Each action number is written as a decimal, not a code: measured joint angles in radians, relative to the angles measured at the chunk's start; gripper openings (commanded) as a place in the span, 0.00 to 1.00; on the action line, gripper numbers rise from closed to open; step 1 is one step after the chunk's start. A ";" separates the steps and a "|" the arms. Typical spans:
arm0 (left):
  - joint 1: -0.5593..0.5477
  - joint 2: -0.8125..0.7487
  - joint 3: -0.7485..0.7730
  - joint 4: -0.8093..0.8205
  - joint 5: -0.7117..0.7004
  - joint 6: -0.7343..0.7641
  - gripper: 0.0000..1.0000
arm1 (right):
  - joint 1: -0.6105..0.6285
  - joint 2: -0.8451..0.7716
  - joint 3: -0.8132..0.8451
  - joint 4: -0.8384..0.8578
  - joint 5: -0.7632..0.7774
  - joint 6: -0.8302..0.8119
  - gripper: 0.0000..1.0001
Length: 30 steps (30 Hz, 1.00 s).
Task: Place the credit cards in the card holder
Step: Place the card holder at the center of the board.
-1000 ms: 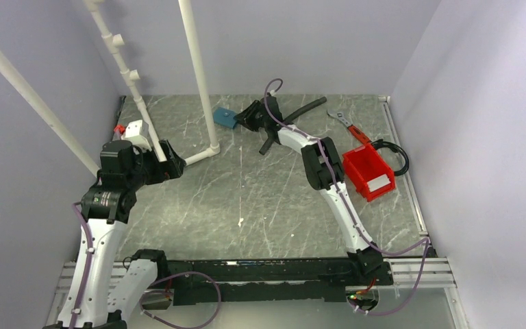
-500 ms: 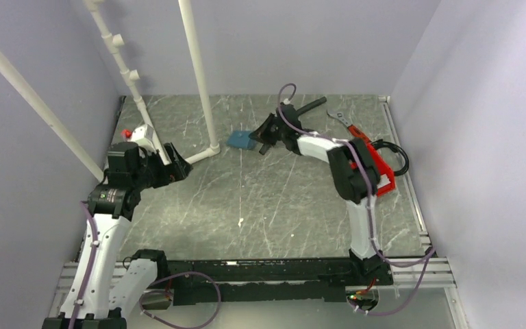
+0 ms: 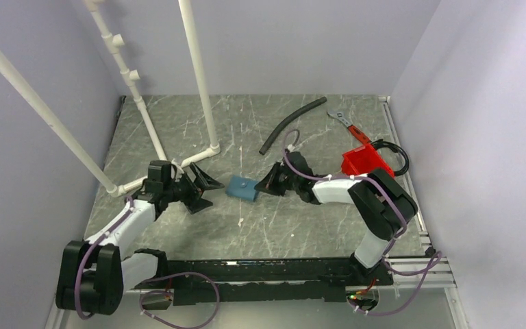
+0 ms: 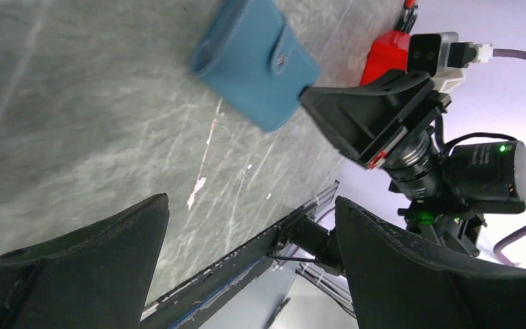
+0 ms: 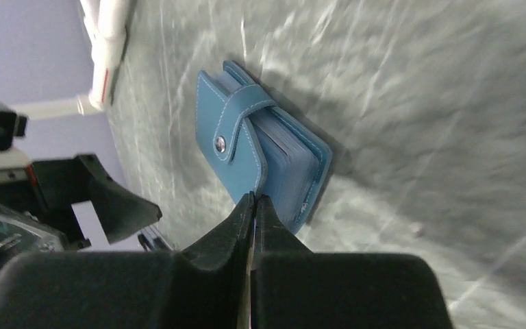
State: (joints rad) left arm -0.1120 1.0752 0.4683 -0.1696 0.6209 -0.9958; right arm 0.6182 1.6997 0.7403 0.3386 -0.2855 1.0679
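The card holder [image 3: 242,187] is a small blue wallet, snapped shut, lying near the middle of the table. It also shows in the left wrist view [image 4: 257,62] and the right wrist view [image 5: 260,154]. My right gripper [image 3: 268,184] [image 5: 253,199] is low at the wallet's right edge, its jaws pressed together on the edge of the wallet's front cover. My left gripper [image 3: 202,188] [image 4: 248,202] is open and empty, low over the table just left of the wallet and pointing at it. No loose credit cards show in any view.
A white pipe frame [image 3: 202,156] stands at the back left, its foot just behind my left gripper. A black hose [image 3: 289,125], a wrench [image 3: 346,124], a red bin [image 3: 363,161] and a black cable [image 3: 397,156] lie at the back right.
My right gripper has brought the wallet from the back of the table toward the near middle. My left arm has dropped low and swung right toward the wallet.
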 measured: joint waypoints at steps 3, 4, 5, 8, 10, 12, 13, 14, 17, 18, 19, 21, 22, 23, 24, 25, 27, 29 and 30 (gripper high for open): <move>-0.054 0.043 -0.003 0.072 0.009 -0.061 0.93 | 0.075 -0.005 -0.019 0.019 0.023 0.019 0.00; -0.075 0.044 -0.003 0.087 0.006 -0.076 0.93 | 0.093 -0.009 -0.026 0.029 0.026 0.026 0.00; -0.093 0.039 -0.003 0.093 -0.005 -0.086 0.94 | 0.116 -0.021 -0.040 0.046 0.037 0.033 0.00; -0.151 -0.023 -0.006 0.060 -0.087 -0.125 0.97 | 0.171 -0.079 -0.106 0.067 0.053 0.048 0.00; -0.172 -0.082 -0.013 -0.002 -0.140 -0.158 0.98 | 0.191 -0.101 -0.136 0.066 0.047 0.042 0.15; -0.177 -0.136 -0.034 -0.072 -0.191 -0.213 0.97 | 0.208 -0.101 -0.142 0.055 0.031 0.015 0.30; -0.178 -0.149 -0.049 -0.099 -0.207 -0.242 0.96 | 0.216 -0.099 -0.135 0.029 0.018 -0.023 0.34; -0.178 -0.151 -0.067 -0.120 -0.218 -0.269 0.95 | 0.223 -0.096 -0.126 0.005 0.013 -0.050 0.34; -0.178 -0.118 -0.130 -0.158 -0.225 -0.343 0.87 | 0.244 -0.096 -0.089 -0.100 0.016 -0.208 0.41; -0.178 -0.100 -0.144 -0.162 -0.222 -0.362 0.85 | 0.248 -0.099 -0.085 -0.122 0.019 -0.260 0.41; -0.178 -0.076 -0.154 -0.168 -0.210 -0.384 0.84 | 0.250 -0.105 -0.085 -0.145 0.024 -0.322 0.38; -0.179 -0.044 -0.152 -0.161 -0.182 -0.406 0.81 | 0.250 -0.111 -0.071 -0.207 0.033 -0.436 0.25; -0.180 -0.033 -0.151 -0.153 -0.175 -0.412 0.80 | 0.250 -0.107 -0.046 -0.247 0.042 -0.490 0.22; -0.180 -0.021 -0.151 -0.143 -0.170 -0.422 0.78 | 0.249 -0.098 -0.019 -0.276 0.052 -0.530 0.22; -0.181 -0.009 -0.153 -0.127 -0.165 -0.434 0.75 | 0.248 -0.081 0.021 -0.312 0.060 -0.569 0.22; -0.181 0.006 -0.156 -0.105 -0.158 -0.444 0.73 | 0.246 -0.064 0.051 -0.328 0.069 -0.595 0.22; -0.182 0.047 -0.164 -0.044 -0.142 -0.468 0.68 | 0.241 -0.029 0.106 -0.344 0.067 -0.643 0.17; -0.183 0.090 -0.166 0.011 -0.126 -0.488 0.65 | 0.241 -0.003 0.126 -0.336 0.044 -0.658 0.13; -0.184 0.109 -0.166 0.039 -0.119 -0.493 0.62 | 0.242 0.005 0.126 -0.331 0.030 -0.656 0.13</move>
State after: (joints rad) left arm -0.2962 1.1839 0.3023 -0.1310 0.5022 -1.4887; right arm 0.8604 1.7046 0.8658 0.0078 -0.2554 0.4118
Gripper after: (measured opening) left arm 0.682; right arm 0.165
